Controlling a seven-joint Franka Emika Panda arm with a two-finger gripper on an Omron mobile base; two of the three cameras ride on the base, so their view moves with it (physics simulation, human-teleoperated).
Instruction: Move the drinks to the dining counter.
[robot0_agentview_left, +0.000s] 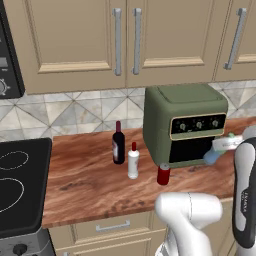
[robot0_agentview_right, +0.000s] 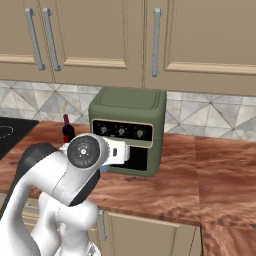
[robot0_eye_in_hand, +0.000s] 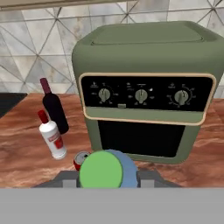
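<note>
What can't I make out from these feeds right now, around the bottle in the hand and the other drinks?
- Fingers: in the hand view the blue-green bottle with its green cap sits between them, but contact is not visible.
- Blue-green bottle: left base view, mostly hidden by the arm.
- Red can: hand view, partly behind the blue-green bottle.
- Wine bottle: right base view, lower part behind the arm.
- Labels on the white bottle: too small.

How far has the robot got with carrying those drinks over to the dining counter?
Nothing looks delivered yet. In hand: the gripper is closed around the blue-green bottle, its green cap facing the hand camera, in front of the green oven. Left: the wine bottle, the white bottle and the red can stand on the narrow wood counter under the cabinets.
</note>
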